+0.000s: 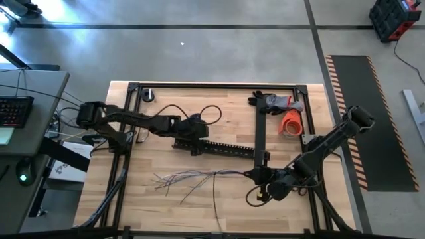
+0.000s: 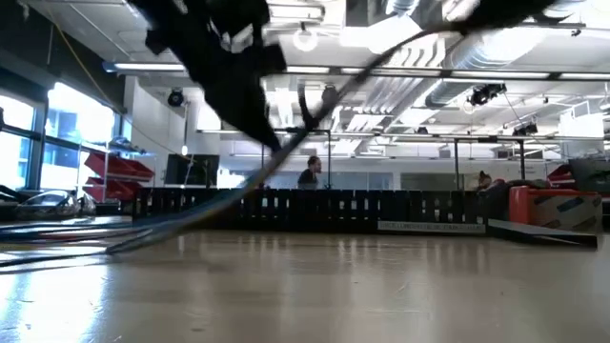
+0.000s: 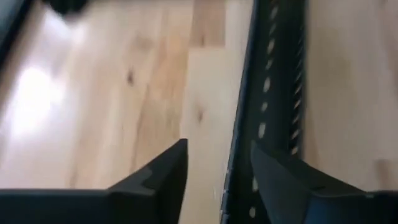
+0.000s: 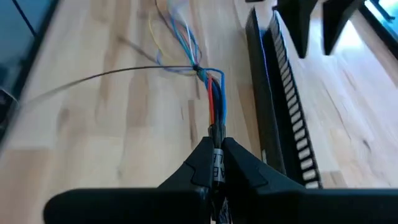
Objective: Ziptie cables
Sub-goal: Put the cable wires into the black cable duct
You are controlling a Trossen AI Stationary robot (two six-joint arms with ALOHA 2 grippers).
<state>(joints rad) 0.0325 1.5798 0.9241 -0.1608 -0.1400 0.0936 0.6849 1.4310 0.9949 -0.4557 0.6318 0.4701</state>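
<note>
Right pincer (image 4: 216,163) pinches multicoloured cables (image 4: 211,93).

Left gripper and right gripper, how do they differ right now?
The left gripper is open and holds nothing; the right gripper is shut on the cables. The left gripper hangs over the black duct mid-table; the right gripper sits near the table's front right, at the bundle's end. Both have dark two-finger jaws.
</note>
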